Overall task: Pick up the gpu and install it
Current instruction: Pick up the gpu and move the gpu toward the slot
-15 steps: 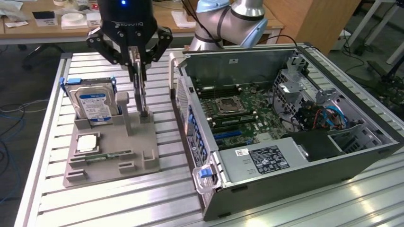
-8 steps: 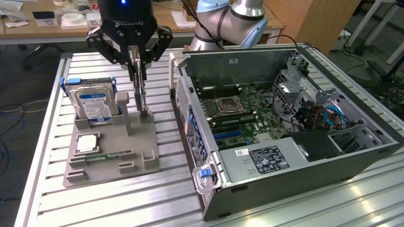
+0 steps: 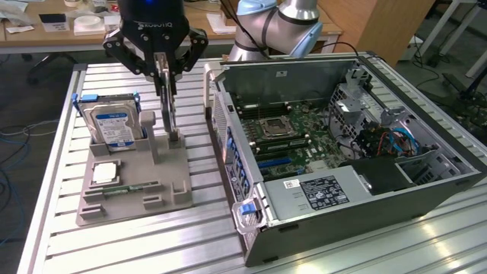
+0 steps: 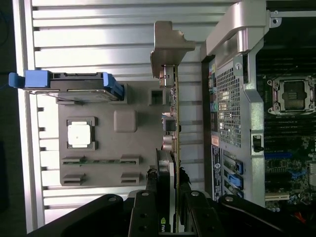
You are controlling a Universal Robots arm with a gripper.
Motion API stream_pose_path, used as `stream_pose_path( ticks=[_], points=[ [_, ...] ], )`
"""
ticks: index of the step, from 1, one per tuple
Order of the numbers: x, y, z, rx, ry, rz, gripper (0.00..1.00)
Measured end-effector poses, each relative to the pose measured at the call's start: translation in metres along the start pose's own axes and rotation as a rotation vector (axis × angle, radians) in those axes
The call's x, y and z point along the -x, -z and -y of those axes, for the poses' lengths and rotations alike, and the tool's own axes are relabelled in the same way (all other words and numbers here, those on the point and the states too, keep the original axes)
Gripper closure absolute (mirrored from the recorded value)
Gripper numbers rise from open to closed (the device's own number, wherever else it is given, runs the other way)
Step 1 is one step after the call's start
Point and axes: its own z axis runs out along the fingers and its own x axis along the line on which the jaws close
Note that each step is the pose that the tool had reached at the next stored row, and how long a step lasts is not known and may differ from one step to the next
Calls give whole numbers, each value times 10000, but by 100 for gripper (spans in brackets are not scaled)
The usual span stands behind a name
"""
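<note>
Nearest in the exterior view stood the open computer case [image 3: 365, 220] on the slatted bench [image 3: 152, 245]. To the exterior view's left of it lay a grey fixture tray [image 3: 129, 188] holding an upright hard drive [image 3: 113, 123]. Over the tray the fingers [image 3: 159, 71] gripped the gpu [image 3: 169, 114], hanging on edge, its lower end at a tray slot. In the wrist view the fingers [image 4: 148, 207] clamped the gpu [image 4: 174, 113] edge-on, its silver bracket [image 4: 168, 49] at the far end, beside the case.

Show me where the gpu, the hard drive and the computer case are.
gpu [image 4: 169, 43]: wrist view, on its silver bracket.
hard drive [image 3: 114, 123]: exterior view, on its blue-white label.
computer case [image 3: 365, 217]: exterior view, on its dark outer wall.
</note>
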Motion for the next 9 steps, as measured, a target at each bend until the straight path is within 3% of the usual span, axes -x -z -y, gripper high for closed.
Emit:
stream_pose_path(
  ticks=[9],
  points=[
    [1, 18, -1, 0, 0, 0, 73]
  ],
)
